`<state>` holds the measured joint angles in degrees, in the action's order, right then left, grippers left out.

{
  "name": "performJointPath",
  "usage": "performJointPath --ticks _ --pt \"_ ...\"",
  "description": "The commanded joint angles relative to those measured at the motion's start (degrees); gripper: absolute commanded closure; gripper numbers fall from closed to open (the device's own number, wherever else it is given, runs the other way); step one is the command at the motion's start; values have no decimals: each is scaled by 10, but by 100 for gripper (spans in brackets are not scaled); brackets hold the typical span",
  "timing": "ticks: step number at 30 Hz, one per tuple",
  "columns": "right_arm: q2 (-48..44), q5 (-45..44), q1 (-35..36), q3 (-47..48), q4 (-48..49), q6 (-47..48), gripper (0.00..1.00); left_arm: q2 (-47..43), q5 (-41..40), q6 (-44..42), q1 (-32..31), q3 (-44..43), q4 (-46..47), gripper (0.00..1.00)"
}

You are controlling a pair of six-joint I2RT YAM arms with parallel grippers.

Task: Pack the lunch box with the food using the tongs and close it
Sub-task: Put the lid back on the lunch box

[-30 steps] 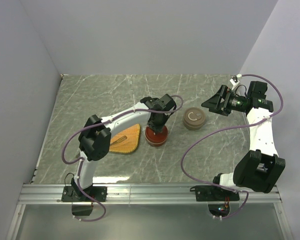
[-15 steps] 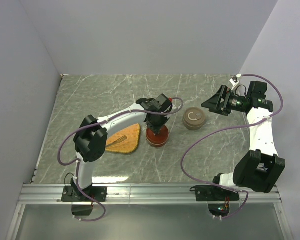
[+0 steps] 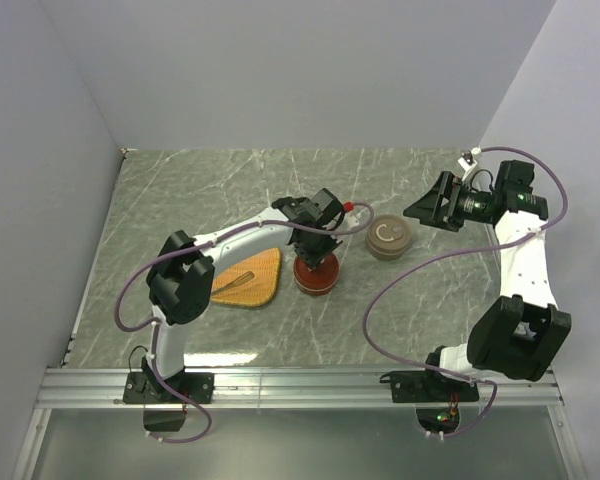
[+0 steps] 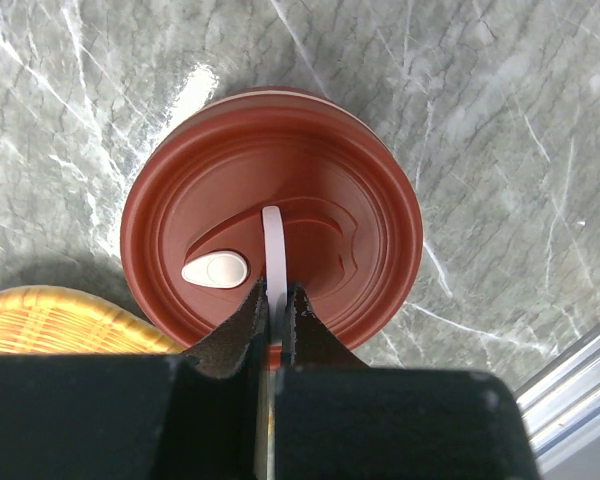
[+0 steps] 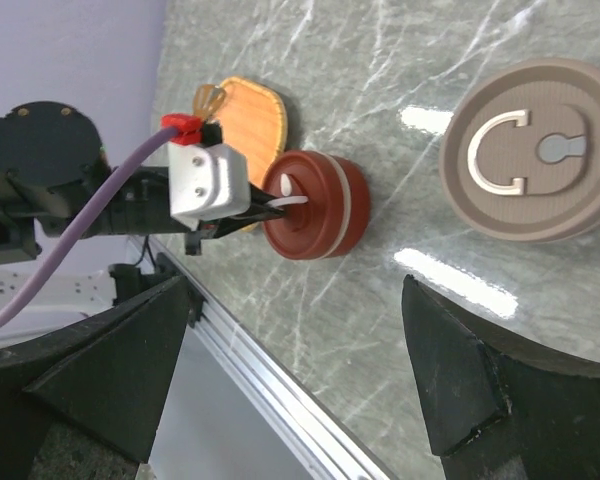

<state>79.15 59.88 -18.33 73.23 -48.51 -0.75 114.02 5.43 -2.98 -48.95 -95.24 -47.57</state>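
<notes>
Left gripper (image 4: 275,312): jaws pressed together, pinching the thin white strap (image 4: 273,245) that stands up from the lid of the lunch box (image 4: 270,215). Fingers (image 4: 242,322) come in from 6 o'clock in the left wrist view and meet just short of lid centre.

Lunch box: round, red-brown, lid on. A pale band shows between lid and base in the right wrist view (image 5: 315,205). It sits on the marble table (image 3: 180,200), mid-table, directly under the left wrist. Small white teardrop tab (image 4: 216,268) on the lid, just at 9 o'clock of the strap.

Woven tray (image 3: 255,285): orange-yellow, at 9 o'clock of the lunch box in the top view, edge just beside it. Cannot tell whether they touch. A slim item lies along the tray, probably the tongs (image 3: 237,282); too small to be sure.

Brown round container (image 3: 387,237) with a silver C-shaped handle: at 2 o'clock of the lunch box, apart from it, flat on the table.

Right gripper (image 3: 427,206): jaws spread wide, holding nothing, raised above the table at 2 o'clock of the brown container, pointing toward table centre. Both its fingers (image 5: 450,370) frame the lunch box in its own view.
</notes>
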Motion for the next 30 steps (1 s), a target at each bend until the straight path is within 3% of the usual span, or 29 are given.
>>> performJointPath --ticks 1,6,25,30 --pt "13 -14 -7 45 -26 44 7 23 5 -46 0 38 -13 99" --pt "34 -19 -11 63 -39 56 7 -9 -13 -48 -4 29 1 94" --pt "37 -11 -11 63 -47 57 7 -50 -27 -36 -19 -6 8 61" --pt "38 -7 -11 67 -48 58 7 -70 -2 -42 -19 -24 6 61"
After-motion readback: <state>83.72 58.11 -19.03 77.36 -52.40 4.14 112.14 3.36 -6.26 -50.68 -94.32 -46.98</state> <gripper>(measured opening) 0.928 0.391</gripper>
